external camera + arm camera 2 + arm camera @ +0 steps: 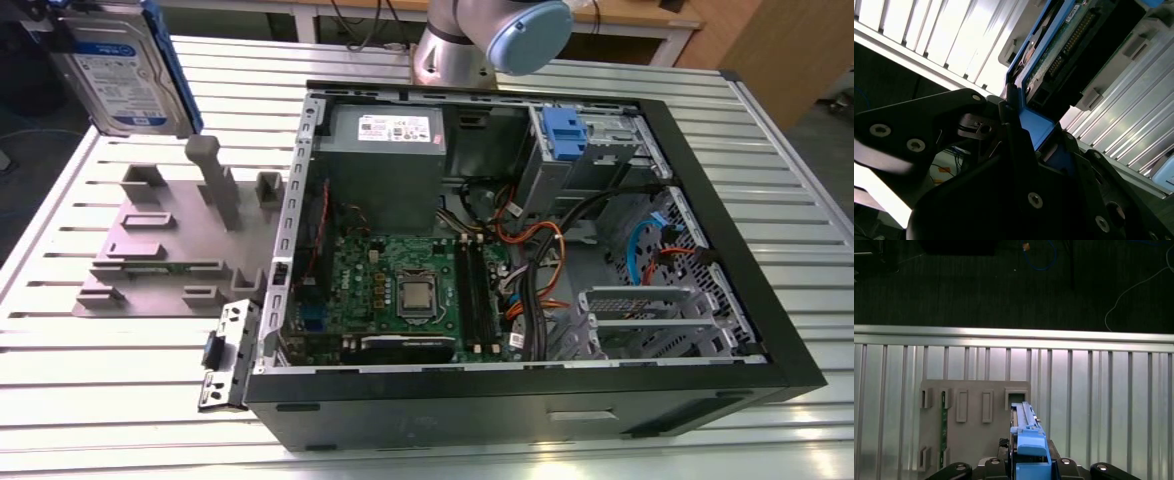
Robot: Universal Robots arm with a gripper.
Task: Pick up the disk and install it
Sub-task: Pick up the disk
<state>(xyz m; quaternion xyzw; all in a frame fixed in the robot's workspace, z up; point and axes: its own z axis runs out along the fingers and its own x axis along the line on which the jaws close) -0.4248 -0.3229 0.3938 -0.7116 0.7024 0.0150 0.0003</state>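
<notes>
disk (118,70) clamped in tool (1028,466), over grey fixture (147,240)

The disk (123,75) is cropped by the exterior view's top edge, so its upper end is out of frame. The arm (487,45) is likewise cut off there above its lower joints. In the first wrist view the disk presents edge-on, its faces unreadable and its near end hidden within the gripper (1029,463), itself cropped at the bottom edge; together they mask part of the grey fixture plate (969,430). In the second wrist view the dark fingers (1009,107) conceal where they bear on the blue rail (1036,129).
</notes>
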